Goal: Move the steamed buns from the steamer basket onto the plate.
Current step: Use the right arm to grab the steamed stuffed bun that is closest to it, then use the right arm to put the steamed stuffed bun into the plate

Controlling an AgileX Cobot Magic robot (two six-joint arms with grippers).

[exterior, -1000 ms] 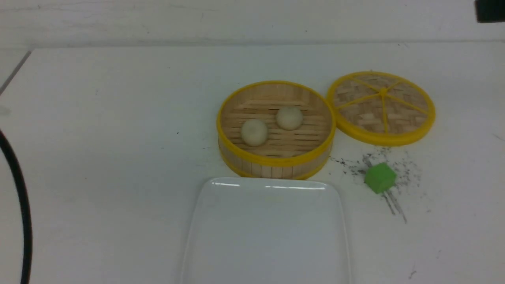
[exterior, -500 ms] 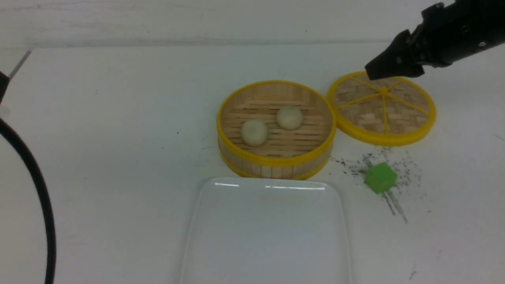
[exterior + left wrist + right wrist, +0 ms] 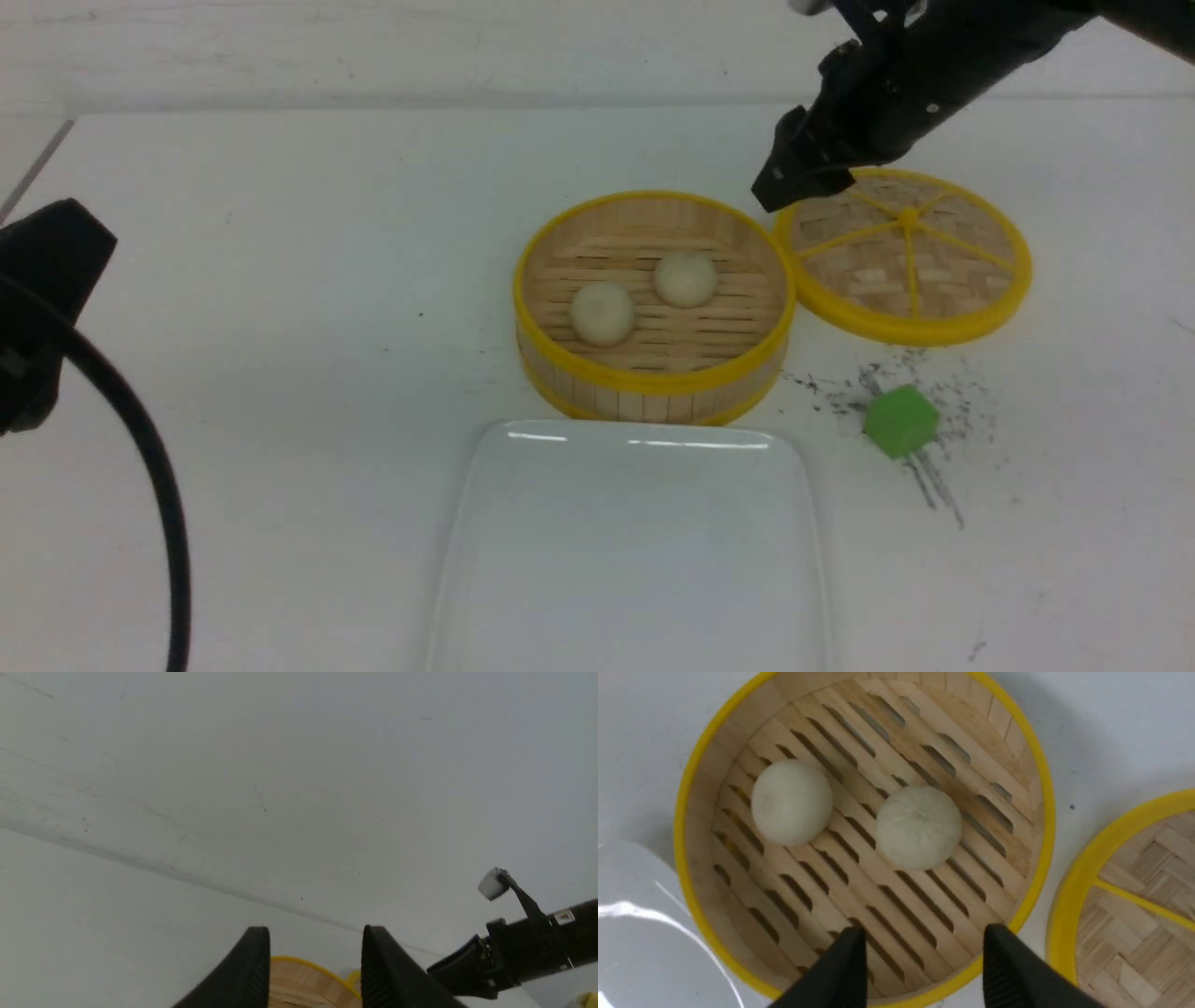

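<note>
White table (image 3: 280,233) fills the front view, with a pale wall (image 3: 373,47) behind it. The basket (image 3: 653,385) sits in the middle. Both buns are inside it, the left bun (image 3: 602,313) and the right bun (image 3: 685,278), close but not touching. The plate (image 3: 635,560) lies just in front of the basket, on my side, with nothing on it. The lid (image 3: 906,271) lies flat just beside the basket on the right, and a green cube (image 3: 900,421) sits near it. My right gripper (image 3: 789,182) hangs in the air over the spot where basket and lid meet. My left arm (image 3: 47,271) is well apart, at the left edge. So my right arm is the nearer one.

From my left wrist, my left gripper (image 3: 315,952) points out toward the wall. Its jaws are partway apart and hold nothing. A bit of basket rim peeks out between them, far off.

From my right wrist, I look down into the basket. My jaws are apart here too and hold nothing. The right bun (image 3: 918,827) lies just ahead of the gap, nearly in line with it. The left bun (image 3: 791,802) sits farther off, on the plate's side. Both are round, so I think any pinch angle will do. I would go forward and down to the right bun first.
</note>
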